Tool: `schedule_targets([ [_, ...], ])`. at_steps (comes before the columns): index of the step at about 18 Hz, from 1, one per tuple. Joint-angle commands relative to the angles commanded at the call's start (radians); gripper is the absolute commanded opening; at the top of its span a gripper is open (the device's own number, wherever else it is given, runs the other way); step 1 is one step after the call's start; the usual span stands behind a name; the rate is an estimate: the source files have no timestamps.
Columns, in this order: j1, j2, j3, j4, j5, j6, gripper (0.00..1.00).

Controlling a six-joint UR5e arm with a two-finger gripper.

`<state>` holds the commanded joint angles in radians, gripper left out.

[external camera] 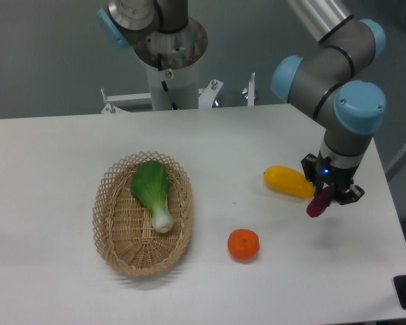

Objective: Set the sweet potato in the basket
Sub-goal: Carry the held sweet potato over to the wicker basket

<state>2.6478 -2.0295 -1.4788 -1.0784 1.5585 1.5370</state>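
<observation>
The sweet potato is a small magenta tuber held between the fingers of my gripper, which is shut on it well above the table at the right. The tuber hangs tilted, its lower end pointing down-left. The basket, an oval tan wicker one, sits at the left of the table, well away from the gripper. A green leafy vegetable with a white stem lies inside it.
A yellow oblong fruit lies just left of the gripper, well below the sweet potato. A round orange sits between gripper and basket, nearer the front. The table's right edge is close behind the arm.
</observation>
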Motion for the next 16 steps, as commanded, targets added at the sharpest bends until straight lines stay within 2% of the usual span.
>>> schedule_targets([
  [7, -0.136, 0.031, -0.029, 0.003, 0.006, -0.061, 0.19],
  [10, -0.192, 0.051, -0.061, 0.003, 0.006, -0.069, 0.19],
  [13, -0.233, 0.069, -0.094, 0.005, 0.009, -0.100, 0.19],
  [16, -0.278, 0.069, -0.098, 0.005, 0.009, -0.129, 0.20],
])
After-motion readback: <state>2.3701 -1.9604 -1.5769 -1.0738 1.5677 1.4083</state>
